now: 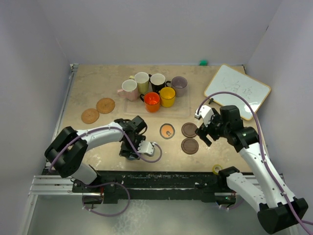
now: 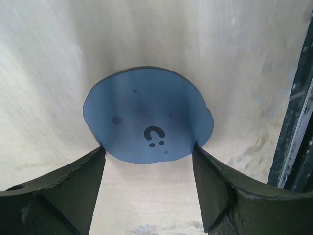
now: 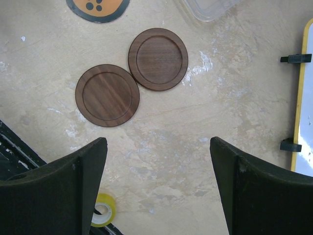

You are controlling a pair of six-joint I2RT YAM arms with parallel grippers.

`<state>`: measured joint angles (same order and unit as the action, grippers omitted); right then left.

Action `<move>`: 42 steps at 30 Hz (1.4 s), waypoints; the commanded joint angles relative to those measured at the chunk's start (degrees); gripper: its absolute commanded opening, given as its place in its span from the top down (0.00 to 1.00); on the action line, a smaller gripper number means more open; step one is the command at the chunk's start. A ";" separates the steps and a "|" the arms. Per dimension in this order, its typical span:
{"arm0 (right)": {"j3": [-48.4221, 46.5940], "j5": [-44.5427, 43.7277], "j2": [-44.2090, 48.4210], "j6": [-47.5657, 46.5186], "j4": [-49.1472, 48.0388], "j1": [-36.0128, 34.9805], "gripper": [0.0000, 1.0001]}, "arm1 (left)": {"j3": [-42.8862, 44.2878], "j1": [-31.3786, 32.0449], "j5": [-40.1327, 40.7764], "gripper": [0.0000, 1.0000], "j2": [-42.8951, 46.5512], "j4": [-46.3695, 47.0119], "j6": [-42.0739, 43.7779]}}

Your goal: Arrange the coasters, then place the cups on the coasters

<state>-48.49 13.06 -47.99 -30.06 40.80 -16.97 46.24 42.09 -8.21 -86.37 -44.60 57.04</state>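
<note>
**Blue coaster between the left fingers, right gripper released**

The left gripper (image 2: pixel 146 152) sits low over the near middle of the table (image 1: pixel 88 88). Its two fingertips touch opposite edges of the blue coaster (image 2: pixel 146 115), which lies on the tabletop. Whether they are squeezing it or only flanking it I cannot tell.

The right gripper (image 3: pixel 156 144) hangs released and empty, jaws wide, above bare tabletop near the two dark brown coasters (image 3: pixel 158 58). These lie side by side, almost touching. The orange-centred coaster (image 1: pixel 167 130) lies just left of them. The two orange-brown coasters (image 1: pixel 105 105) lie together at the far left, well apart from the rest.

The six cups (image 1: pixel 152 101) stand bunched at the far middle, apart from every coaster. A yellow tape roll (image 3: pixel 102 210) rests at the near edge. A whiteboard (image 1: pixel 237 91) lies at the far right.
</note>
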 commanded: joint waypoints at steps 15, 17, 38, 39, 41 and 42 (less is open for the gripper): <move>-0.05 -7.06 -1.69 4.18 -3.60 0.18 0.13 | 14.73 13.87 -6.73 0.37 -20.20 21.61 -16.41; -0.05 -7.48 -1.89 4.36 -3.66 0.18 0.13 | 16.45 14.24 -6.09 0.37 -21.68 21.63 -17.77; 0.18 -7.61 -2.01 4.47 -3.76 0.27 0.13 | 20.14 14.86 -2.78 0.38 -19.45 16.31 -16.88; 0.10 -7.69 -2.02 4.49 -3.73 0.27 0.13 | 20.24 14.87 -3.61 0.38 -18.52 16.24 -16.53; 0.14 -7.90 -2.11 4.58 -3.75 0.32 0.13 | 20.66 14.87 -5.85 0.38 -17.00 16.28 -15.87; 0.05 -8.14 -2.12 4.79 -3.79 0.36 0.13 | 20.89 14.87 -6.76 0.38 -16.31 16.59 -15.81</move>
<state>-48.49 5.48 -49.98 -26.44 38.61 -16.86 67.44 57.08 -14.13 -105.95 -26.96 38.13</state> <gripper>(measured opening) 0.874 0.618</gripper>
